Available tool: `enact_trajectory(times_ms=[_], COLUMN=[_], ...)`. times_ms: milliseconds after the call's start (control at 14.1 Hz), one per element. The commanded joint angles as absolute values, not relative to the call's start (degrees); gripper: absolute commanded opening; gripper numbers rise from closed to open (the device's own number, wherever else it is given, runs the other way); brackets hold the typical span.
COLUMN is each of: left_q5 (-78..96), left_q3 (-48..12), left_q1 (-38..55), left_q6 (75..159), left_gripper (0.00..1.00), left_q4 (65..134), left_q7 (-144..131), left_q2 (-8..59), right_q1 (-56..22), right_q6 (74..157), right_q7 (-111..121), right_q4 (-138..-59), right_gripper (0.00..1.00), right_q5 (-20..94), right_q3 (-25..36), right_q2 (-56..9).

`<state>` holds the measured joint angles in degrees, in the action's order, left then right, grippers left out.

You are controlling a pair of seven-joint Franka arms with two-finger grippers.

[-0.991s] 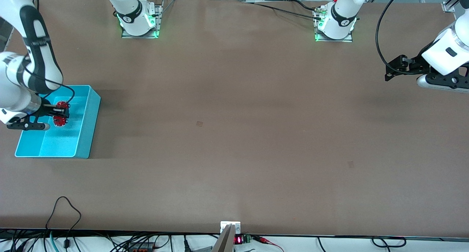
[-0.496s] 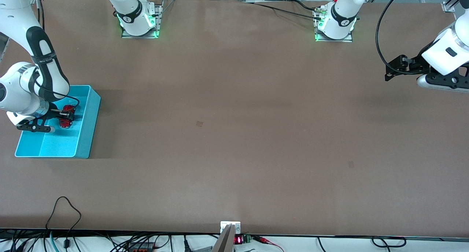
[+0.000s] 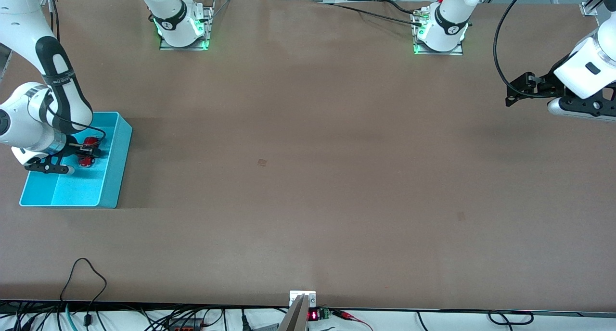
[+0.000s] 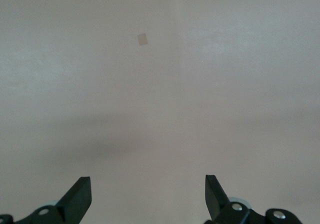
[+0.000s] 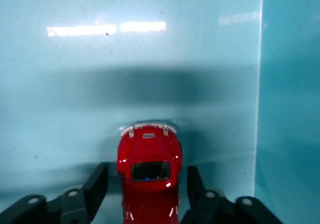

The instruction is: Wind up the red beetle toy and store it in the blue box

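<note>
The red beetle toy (image 3: 88, 151) rests on the floor of the blue box (image 3: 115, 163), near the wall on the box's inner side. In the right wrist view the toy (image 5: 149, 174) lies between the fingers (image 5: 97, 183) of my right gripper (image 5: 147, 178), with a gap on each side. My right gripper (image 3: 92, 151) is down inside the box and open around the car. My left gripper (image 3: 509, 94) waits open over bare table at the left arm's end, and nothing is between its fingertips (image 4: 147, 184).
The blue box stands at the right arm's end of the brown table (image 3: 308, 177). Its wall (image 5: 290, 109) rises close beside the car. Cables (image 3: 84, 273) run along the table's edge nearest the front camera.
My right gripper went down into the box with the car, then its jaws parted and let the car go. The left arm has not moved.
</note>
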<state>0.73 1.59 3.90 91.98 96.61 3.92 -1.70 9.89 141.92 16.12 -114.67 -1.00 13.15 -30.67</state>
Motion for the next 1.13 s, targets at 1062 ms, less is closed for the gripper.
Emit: enact_trajectory(times_ms=[1062], left_q5=[2.11], left_q3=[1.85], left_q1=[4.13], left_q6=[91.05], left_gripper=[1.0], left_q4=[95.71], left_q7=[3.87], left_q2=[-1.67], right_q1=[6.51], right_q6=[87.2], right_q7=[11.6], right_q4=[-84.99], right_gripper=[1.0], right_q5=[-0.79], right_q3=[-0.09], right_q2=[-7.22])
